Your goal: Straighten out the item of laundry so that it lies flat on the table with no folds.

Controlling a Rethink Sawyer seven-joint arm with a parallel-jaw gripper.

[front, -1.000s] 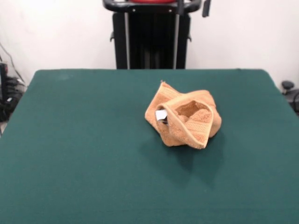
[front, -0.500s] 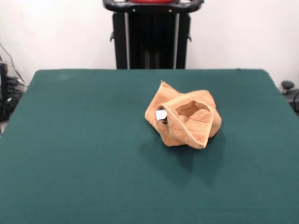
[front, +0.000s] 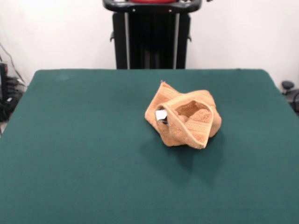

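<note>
The orange-tan terry towel (front: 183, 117) lies crumpled in a bunched heap on the dark green table (front: 84, 149), a little right of the middle. Its folds form a hollow at the top, and a woven stripe band runs along the front edge. A small white tag (front: 161, 115) shows on its left side. No gripper shows in the front view; only the robot's black pedestal (front: 152, 35) stands at the far side.
Green cloth surrounds the towel on all sides. Cables and dark equipment (front: 7, 93) sit off the table's left edge, and a dark object (front: 288, 88) sits off the right edge. A white wall is behind.
A dark part of the arm at the top edge, right of the pedestal head, has drawn up out of the picture. The towel has not moved.
</note>
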